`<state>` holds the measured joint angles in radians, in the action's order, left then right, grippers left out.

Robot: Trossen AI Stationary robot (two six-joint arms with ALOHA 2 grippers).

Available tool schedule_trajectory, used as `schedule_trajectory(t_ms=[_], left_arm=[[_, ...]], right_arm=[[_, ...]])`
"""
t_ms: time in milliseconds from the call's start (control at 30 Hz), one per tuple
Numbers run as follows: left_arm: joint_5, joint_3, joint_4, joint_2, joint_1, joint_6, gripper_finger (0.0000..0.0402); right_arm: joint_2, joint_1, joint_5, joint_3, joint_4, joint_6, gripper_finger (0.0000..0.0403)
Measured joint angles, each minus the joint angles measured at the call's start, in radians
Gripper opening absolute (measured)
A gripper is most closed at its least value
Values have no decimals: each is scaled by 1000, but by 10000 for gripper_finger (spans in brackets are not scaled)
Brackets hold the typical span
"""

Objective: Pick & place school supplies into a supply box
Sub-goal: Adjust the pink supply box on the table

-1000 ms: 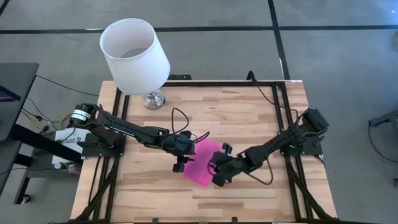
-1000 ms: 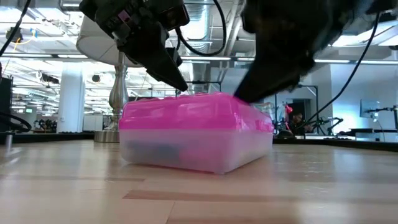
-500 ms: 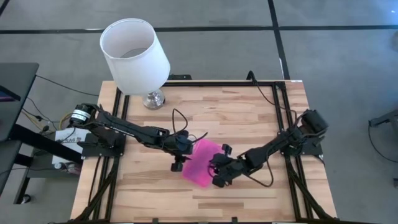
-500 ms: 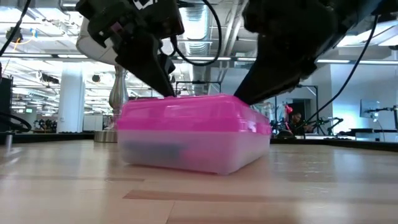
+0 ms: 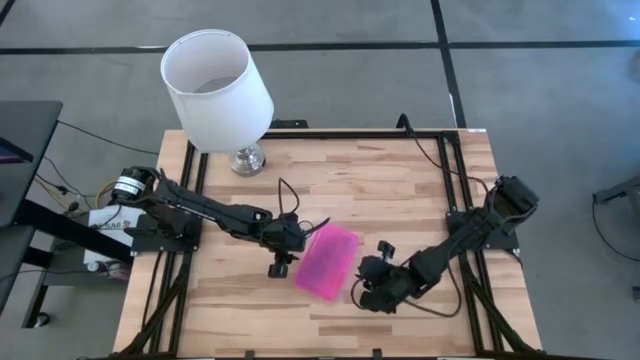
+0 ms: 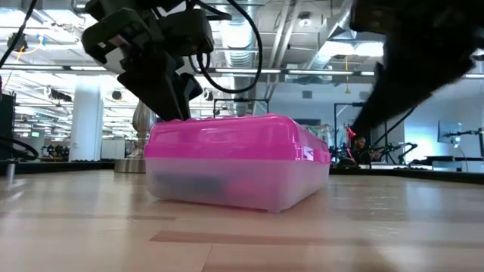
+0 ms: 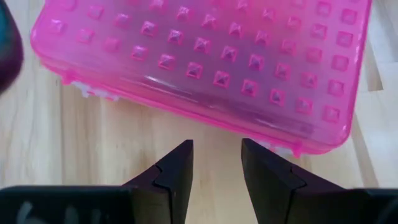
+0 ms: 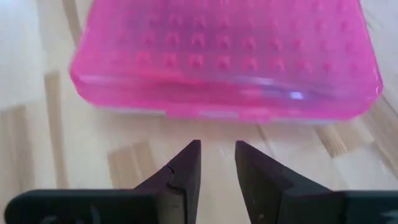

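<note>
While the supply box point(image 5: 326, 261), lid shut, lies on the bench point(image 5: 400, 190) between both tools, its long side faces the nearer left tool point(image 7: 216, 163); right tool point(image 8: 217, 163) likewise slightly parted, empty.

The supply box point(image 5: 326, 261) lies flat on the wooden table, near the middle and a little toward the front edge. It is a small rectangular plastic case — bright pink lid point(image 7: 211, 59) above, clear base point(image 6: 227, 189) below. The lid is shut and sits level on the base. Its top carries rows of small raised studs. Seen from above, the box lies at a slant, its long axis running diagonally across the boards. Through the cloudy base a dark shape shows inside, low on one side — what it is cannot be told. No pens or pencils show on the table outside the box.
</note>
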<state>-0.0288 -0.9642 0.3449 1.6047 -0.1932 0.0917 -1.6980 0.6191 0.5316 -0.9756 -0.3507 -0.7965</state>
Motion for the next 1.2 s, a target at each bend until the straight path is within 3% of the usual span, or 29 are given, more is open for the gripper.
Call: schedule_trajectory(t_ms=[233,400,833,1200], left_arm=[[-9,78,-114,0,-24,50,128],[-1,117,-184,0,-49,104,128],[114,119,-250,0,-128,175,128],[158,119,-288,0,-132,187,128]], right_arm=[[-26,-31,34,0,-8,-40,93],[-26,-78,7,0,-6,17,93],[-26,-172,-62,0,-5,136,93],[-26,-275,-104,0,0,231,93]])
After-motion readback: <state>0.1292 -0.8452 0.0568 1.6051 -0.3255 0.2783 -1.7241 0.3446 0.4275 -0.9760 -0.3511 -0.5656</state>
